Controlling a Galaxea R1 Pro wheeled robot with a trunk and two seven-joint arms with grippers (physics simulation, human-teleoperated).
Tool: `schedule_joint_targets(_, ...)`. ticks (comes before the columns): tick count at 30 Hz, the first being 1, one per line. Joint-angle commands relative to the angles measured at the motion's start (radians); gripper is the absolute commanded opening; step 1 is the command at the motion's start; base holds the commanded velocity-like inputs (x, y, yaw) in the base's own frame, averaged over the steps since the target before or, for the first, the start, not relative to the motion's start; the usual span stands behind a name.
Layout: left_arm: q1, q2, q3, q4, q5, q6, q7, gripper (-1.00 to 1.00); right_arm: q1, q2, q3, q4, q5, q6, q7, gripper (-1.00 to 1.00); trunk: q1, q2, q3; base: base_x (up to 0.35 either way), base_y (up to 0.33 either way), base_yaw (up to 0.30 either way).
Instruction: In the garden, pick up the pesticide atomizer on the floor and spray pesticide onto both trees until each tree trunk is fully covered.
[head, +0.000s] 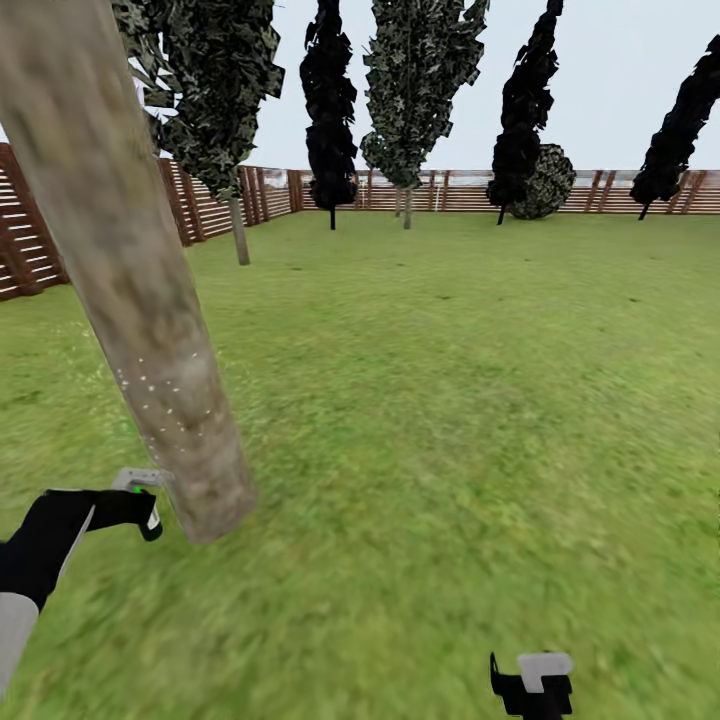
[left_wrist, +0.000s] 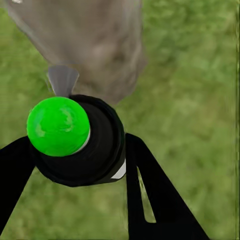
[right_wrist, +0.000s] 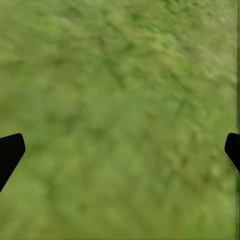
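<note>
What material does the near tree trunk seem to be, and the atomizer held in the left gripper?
Tree trunk: bark, by its look; matte, mottled tan-grey, with small white specks low down. Atomizer: probably plastic; a smooth black body, a glossy green dome on the cap and a grey nozzle. The left gripper is shut on it.

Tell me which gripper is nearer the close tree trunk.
Left. The left gripper, shut on the pesticide atomizer, sits right beside the trunk near its base. The right gripper hangs open over grass, well away.
</note>
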Motion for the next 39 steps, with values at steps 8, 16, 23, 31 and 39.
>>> schedule_joint_targets(8, 0.001, -0.042, 0.016, 0.0, -0.007, -0.006, 0.021, -1.0, 0.0, 0.001, -0.001, -0.002, 0.0, 0.001, -0.001, 1.0, 0.0, 0.0, 0.0, -0.026, -0.27, 0.207)
schedule_joint_targets(16, 0.019, -0.109, 0.019, 0.006, -0.004, -0.005, 0.164, -1.0, 0.0, -0.001, -0.001, 0.0, -0.001, 0.0, -0.001, 1.0, 0.0, 0.0, 0.0, 0.007, -0.273, 0.025)
schedule_joint_targets(23, 0.021, -0.107, 0.02, 0.004, -0.003, -0.003, 0.173, -1.0, 0.0, 0.0, -0.001, 0.0, -0.001, 0.0, -0.001, 1.0, 0.0, 0.0, 0.0, 0.145, -0.264, 0.162)
schedule_joint_targets(31, 0.021, -0.106, 0.021, 0.004, -0.003, -0.002, 0.174, -1.0, 0.0, 0.0, -0.001, 0.0, -0.001, 0.0, -0.001, 1.0, 0.0, 0.0, 0.0, 0.145, -0.264, 0.147)
schedule_joint_targets(39, 0.021, -0.104, 0.022, 0.004, -0.003, -0.002, 0.174, -1.0, 0.0, 0.0, -0.001, 0.0, 0.0, 0.0, -0.001, 1.0, 0.0, 0.0, 0.0, 0.143, -0.263, 0.001)
